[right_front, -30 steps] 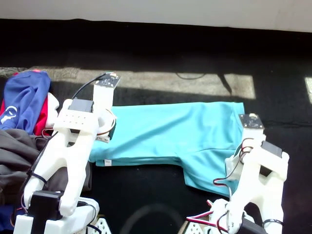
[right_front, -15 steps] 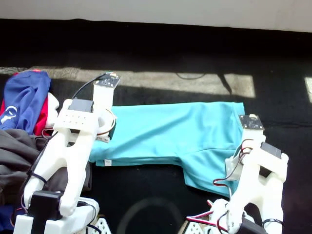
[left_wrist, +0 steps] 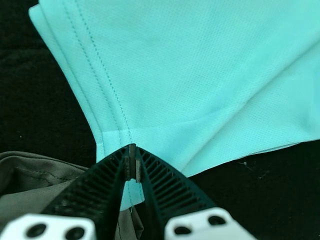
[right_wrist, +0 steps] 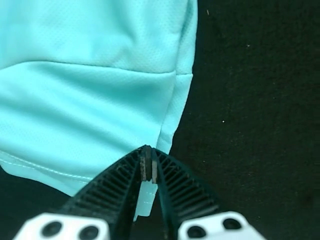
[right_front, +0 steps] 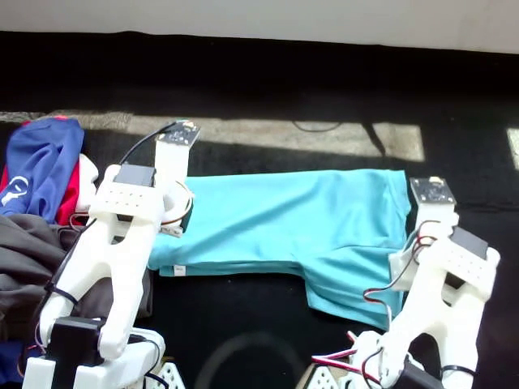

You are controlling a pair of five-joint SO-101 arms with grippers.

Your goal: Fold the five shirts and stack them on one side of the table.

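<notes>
Left gripper (left_wrist: 131, 167) pinches the shirt (left_wrist: 200, 75) hem, right gripper (right_wrist: 148, 170) nips its edge at the other end, its tag unreadable; high view adds pile (right_front: 36, 194), left edge.

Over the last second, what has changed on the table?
The right gripper, shut on the edge of the teal shirt, has shifted outward to its right, pulling that end of the shirt wider. The left gripper stayed put, shut on the opposite end. The pile of other shirts has not moved.
</notes>
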